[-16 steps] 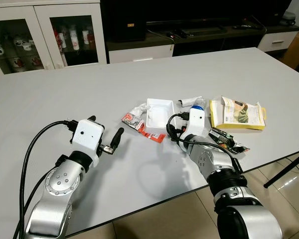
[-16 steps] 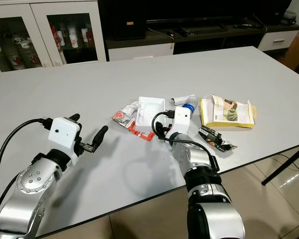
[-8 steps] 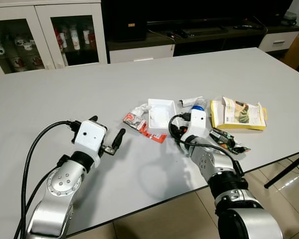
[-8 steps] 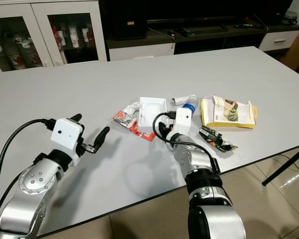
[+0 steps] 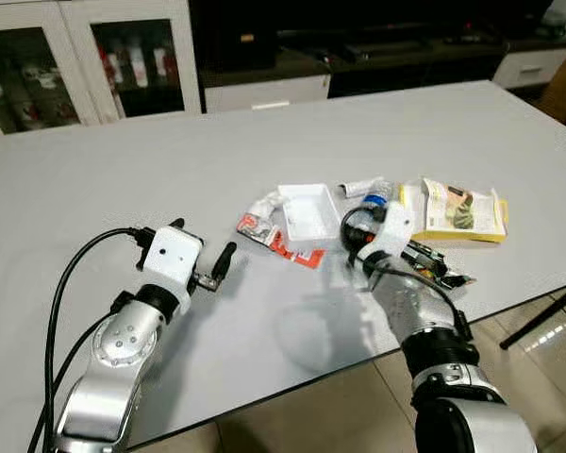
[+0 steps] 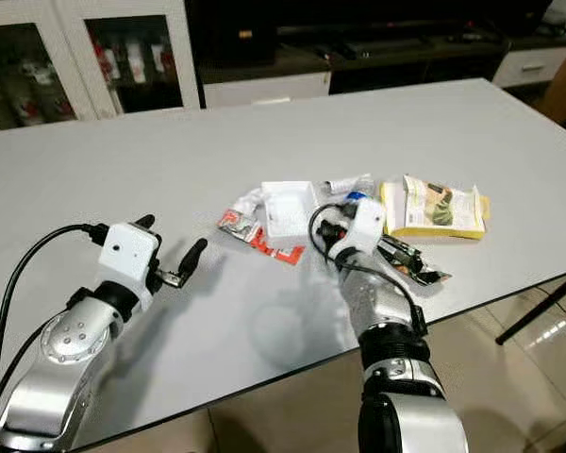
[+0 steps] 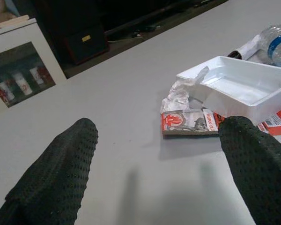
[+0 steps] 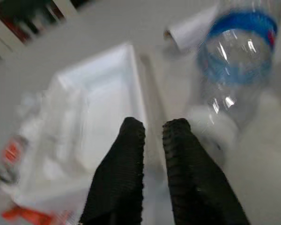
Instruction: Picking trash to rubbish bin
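Trash is gathered in a loose cluster on the desk (image 5: 123, 179), right of centre and close to the robot. A white tray (image 5: 307, 209) lies at the middle, with a crumpled wrapper (image 5: 263, 207) and a red packet (image 5: 256, 225) touching it at its nine o'clock side. A clear bottle (image 8: 241, 61) with a blue band lies at three o'clock of the tray, a paper roll (image 5: 357, 188) just beyond it, and a yellow box (image 5: 460, 211) farther out at three o'clock. A dark wrapper (image 5: 432, 264) lies at six o'clock of the box, near the desk edge.

Everything is judged light. The bottle is probably empty, thin-walled and slippery, likely to roll or crush; it would best be taken across its body or at the neck. The tray is stiff yet brittle, and is best pinched by one wall. Wrappers and packet are soft and flat, hard to lift off the surface.

The right gripper (image 8: 152, 133) is held over the gap between tray and bottle, its jaws nearly closed and holding nothing. The left gripper (image 7: 154, 154) is held low above the desk at nine o'clock of the cluster, jaws wide apart and empty, facing the packet and tray.

No bin can be made out. The right wrist view is blurred, so print on the bottle cannot be read. From the head views, the bottle is largely hidden behind the right wrist.
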{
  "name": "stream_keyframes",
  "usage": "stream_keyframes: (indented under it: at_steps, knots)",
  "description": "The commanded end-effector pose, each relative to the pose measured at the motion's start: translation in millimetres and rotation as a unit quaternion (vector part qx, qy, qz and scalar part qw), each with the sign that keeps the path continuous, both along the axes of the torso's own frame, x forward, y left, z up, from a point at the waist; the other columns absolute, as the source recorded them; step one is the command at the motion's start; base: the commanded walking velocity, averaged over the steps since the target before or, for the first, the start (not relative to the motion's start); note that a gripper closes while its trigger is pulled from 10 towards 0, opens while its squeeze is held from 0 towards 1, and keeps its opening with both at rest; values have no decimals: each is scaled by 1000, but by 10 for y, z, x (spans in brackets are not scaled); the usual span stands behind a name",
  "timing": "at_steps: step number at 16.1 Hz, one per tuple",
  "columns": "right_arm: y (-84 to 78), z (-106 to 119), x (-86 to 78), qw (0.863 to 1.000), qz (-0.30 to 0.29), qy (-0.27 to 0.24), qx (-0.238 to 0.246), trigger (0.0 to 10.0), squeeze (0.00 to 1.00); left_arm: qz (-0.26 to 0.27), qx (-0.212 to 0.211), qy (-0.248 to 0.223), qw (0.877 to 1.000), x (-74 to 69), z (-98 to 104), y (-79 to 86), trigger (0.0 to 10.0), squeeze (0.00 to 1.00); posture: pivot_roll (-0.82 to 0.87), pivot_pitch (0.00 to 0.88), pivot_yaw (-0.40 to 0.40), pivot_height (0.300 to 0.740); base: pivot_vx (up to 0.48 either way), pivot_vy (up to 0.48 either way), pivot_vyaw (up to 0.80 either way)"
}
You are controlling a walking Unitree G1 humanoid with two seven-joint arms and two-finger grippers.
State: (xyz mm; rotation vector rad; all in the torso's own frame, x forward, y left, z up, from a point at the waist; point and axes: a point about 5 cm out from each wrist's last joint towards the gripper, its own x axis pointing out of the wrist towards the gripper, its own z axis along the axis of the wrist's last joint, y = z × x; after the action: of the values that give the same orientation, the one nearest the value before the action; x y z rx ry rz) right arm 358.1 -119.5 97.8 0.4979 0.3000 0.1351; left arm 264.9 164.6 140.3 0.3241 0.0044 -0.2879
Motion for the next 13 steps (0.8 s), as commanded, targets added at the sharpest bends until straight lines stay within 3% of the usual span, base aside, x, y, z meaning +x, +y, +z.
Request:
stream_keyframes:
  at_steps: [1,4,7,9,10,11,12,13]
  knots:
    - [6,121,30,999,7,-17,39,0,0,3,3,-9,1000,29,35,5,10000,0,83,0,-53,740,0,0,0]
    - [63,302,50,996,42,-56,62,0,0,8,4,-14,1000,60,53,28,10000,0,75,0,-46,740,0,0,0]
    - [10,467,27,991,43,-110,68,0,0,19,5,-26,999,95,78,34,10000,0,71,0,-44,740,0,0,0]
    - [-13,522,18,990,44,-131,41,0,0,20,9,-28,999,99,87,43,10000,0,71,0,-44,740,0,0,0]
    - [-29,513,29,990,50,-128,-35,4118,0,22,12,-27,999,99,80,57,10000,0,70,0,-41,740,0,0,0]
    - [-9,503,39,988,69,-124,-61,10000,0,23,14,-26,999,101,76,66,10000,0,69,0,-37,740,0,0,0]
    - [22,508,51,988,84,-119,-59,10000,1000,23,14,-25,999,105,76,66,10000,0,70,0,-35,740,0,0,0]
    - [53,512,65,986,100,-113,-66,10000,1000,23,14,-25,999,108,76,64,10000,0,71,0,-32,740,0,0,0]
